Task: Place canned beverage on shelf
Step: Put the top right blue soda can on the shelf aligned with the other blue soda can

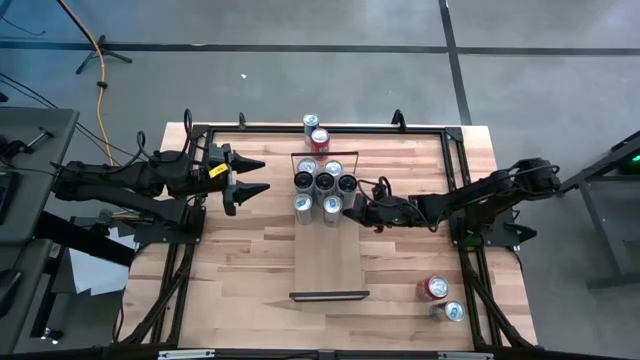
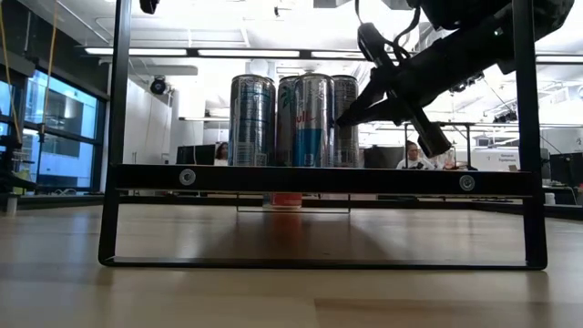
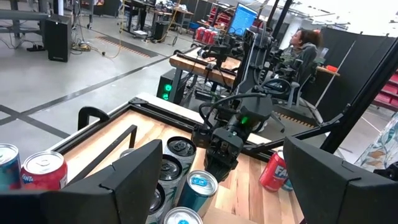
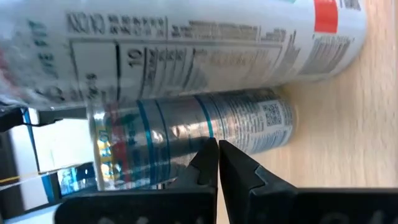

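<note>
Shelf [image 1: 328, 258]: long pale smooth wood plank, black metal rails.
Cans [image 1: 325, 183]: shiny slim cylinders on its far end; small print unreadable.
Right gripper [image 1: 347, 207]: pressed together, empty, beside cans.
Left gripper [image 1: 252, 175]: spread, empty, left.

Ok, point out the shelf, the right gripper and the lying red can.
shelf [image 1: 328, 265], high view, bare plank.
right gripper [image 1: 347, 208], high view, shut fingertips beside the cans.
red can [image 1: 433, 289], high view, its side.
</note>
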`<state>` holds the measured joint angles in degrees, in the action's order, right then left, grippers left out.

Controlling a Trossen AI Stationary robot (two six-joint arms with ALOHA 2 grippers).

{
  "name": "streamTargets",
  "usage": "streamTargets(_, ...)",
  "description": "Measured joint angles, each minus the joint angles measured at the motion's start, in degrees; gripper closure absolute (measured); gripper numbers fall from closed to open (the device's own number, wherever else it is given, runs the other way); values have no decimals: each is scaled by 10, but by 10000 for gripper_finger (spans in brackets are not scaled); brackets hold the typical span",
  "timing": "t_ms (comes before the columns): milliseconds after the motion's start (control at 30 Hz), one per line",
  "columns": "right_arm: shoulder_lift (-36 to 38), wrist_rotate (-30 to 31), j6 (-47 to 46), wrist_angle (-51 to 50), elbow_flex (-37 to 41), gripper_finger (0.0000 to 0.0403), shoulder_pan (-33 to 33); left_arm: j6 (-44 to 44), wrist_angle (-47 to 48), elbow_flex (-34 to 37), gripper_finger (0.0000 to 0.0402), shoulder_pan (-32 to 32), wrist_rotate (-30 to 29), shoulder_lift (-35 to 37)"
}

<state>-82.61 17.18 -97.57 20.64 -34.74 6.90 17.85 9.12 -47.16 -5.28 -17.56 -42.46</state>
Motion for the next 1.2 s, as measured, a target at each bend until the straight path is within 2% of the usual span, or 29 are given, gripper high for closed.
streamTargets(533,0,12,17,-21,-31,403,-2,0,0,0,108,0,0,0)
streamTargets(1200,0,19,3,-25,-31,403,-2,0,1,0,108,0,0,0)
